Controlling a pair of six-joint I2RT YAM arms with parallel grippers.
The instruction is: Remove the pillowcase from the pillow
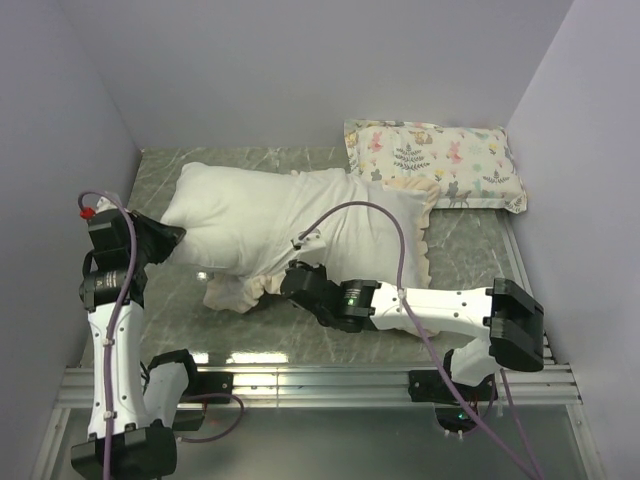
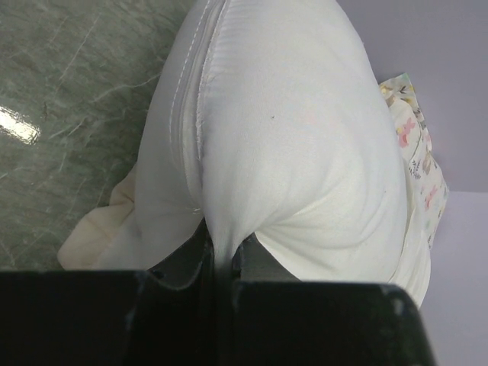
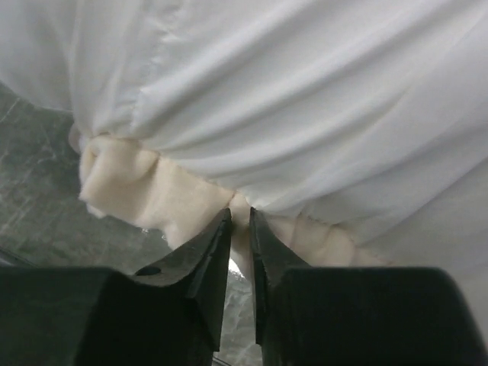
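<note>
Pinching pillowcase (image 1: 370, 225) frill (image 3: 137, 183) near the table's (image 1: 170, 170) front edge with right gripper (image 3: 240, 219), jaws nearly together; clamping bared pillow (image 1: 215, 215) end by the left edge with left gripper (image 2: 223, 263). Roughly half stripped; right half sleeved.

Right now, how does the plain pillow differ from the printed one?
The pillow is plain white, larger; the printed pillow is patterned, smaller. The pillow is pinched by the left gripper and partly inside the pillowcase; the printed pillow lies untouched at the far right. Only the printed one rests fully on the table.
</note>
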